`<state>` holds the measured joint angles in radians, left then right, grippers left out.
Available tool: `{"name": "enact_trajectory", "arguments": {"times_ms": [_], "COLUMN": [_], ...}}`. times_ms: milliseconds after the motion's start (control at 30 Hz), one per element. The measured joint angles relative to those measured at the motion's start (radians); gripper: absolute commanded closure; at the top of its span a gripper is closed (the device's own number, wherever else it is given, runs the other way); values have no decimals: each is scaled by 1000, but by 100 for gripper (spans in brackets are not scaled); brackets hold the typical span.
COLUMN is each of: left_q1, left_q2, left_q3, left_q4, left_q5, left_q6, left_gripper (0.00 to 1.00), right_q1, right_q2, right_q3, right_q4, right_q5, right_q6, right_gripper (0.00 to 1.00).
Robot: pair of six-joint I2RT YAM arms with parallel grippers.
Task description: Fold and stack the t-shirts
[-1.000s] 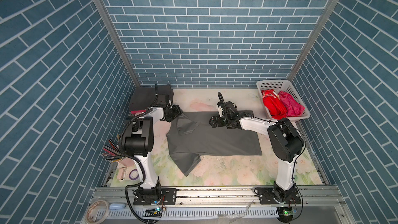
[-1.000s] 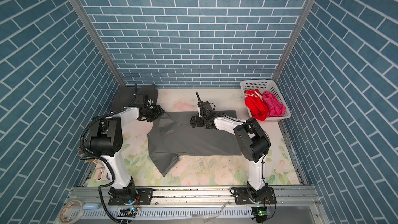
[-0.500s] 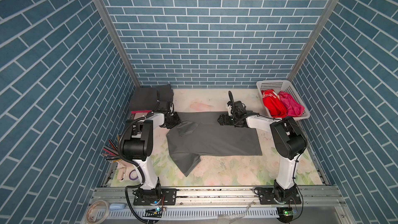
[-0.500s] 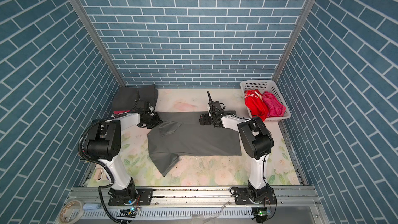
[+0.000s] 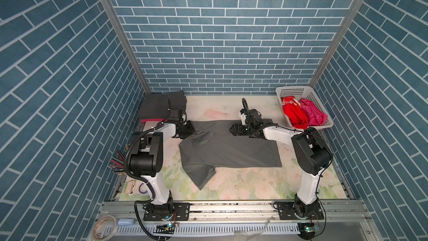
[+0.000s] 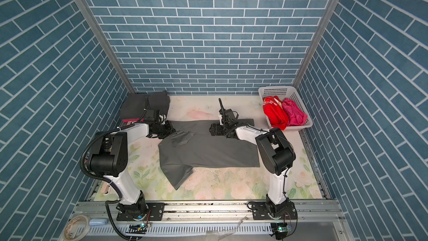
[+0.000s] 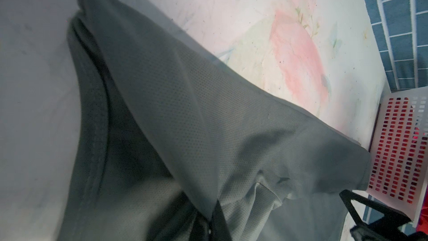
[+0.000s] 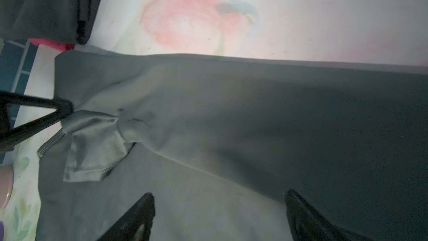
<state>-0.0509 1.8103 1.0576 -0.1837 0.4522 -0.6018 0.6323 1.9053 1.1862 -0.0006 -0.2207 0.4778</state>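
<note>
We see one basket (image 5: 293, 88) holding a red tee (image 5: 293, 113) and a pink tee (image 5: 312, 113), and one charcoal stack (image 5: 155, 107). The left gripper (image 5: 193, 131) pinches the one grey tee (image 5: 231, 151); the right gripper (image 5: 232, 129) hangs over it, jaws spread.

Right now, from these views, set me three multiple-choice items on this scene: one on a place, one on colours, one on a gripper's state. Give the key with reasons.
1. Where on the table does the white basket stand?
A. far right corner
B. far left corner
C. near edge, middle

2. What colours are the two shirts in the basket?
A. both grey
B. blue and white
C. red and pink

3. What state is the left gripper in?
A. open above bare table
B. shut on the grey t-shirt
C. shut on the basket rim

Key:
1 A: both top views show it at the far right of the table.
2 C: the red t-shirt and the pink t-shirt lie side by side in it.
3 B: its jaws pinch a raised fold of cloth at the shirt's far left corner.
</note>
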Motion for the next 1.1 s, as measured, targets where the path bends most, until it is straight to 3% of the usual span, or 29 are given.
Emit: {"name": "enact_trajectory", "arguments": {"times_ms": [67, 100, 200, 300, 733, 967, 1100], "left_q1": [13, 24, 60, 90, 90, 90, 90], "left_q2": [2, 2, 2, 2, 139, 238, 251], "left_q3": [2, 6, 29, 60, 249, 313, 319], "left_q4": [-7, -14, -34, -45, -50, -62, -58], "left_q5": [1, 0, -3, -5, 16, -3, -4], "left_q6": [4, 7, 15, 13, -8, -8, -14], "left_gripper": [95, 88, 45, 31, 31, 31, 40], "right_q1": [47, 73, 140, 195, 280, 291, 301], "right_q2": [0, 2, 33, 95, 296, 337, 339], "right_q3": [0, 3, 45, 111, 299, 347, 348], "right_q4": [6, 8, 17, 31, 39, 39, 27], "right_q5": [-1, -1, -1, -1, 7, 13, 25], "right_q6": [14, 21, 29, 42, 125, 154, 154], "right_gripper": [22, 23, 24, 27, 39, 64, 79]}}
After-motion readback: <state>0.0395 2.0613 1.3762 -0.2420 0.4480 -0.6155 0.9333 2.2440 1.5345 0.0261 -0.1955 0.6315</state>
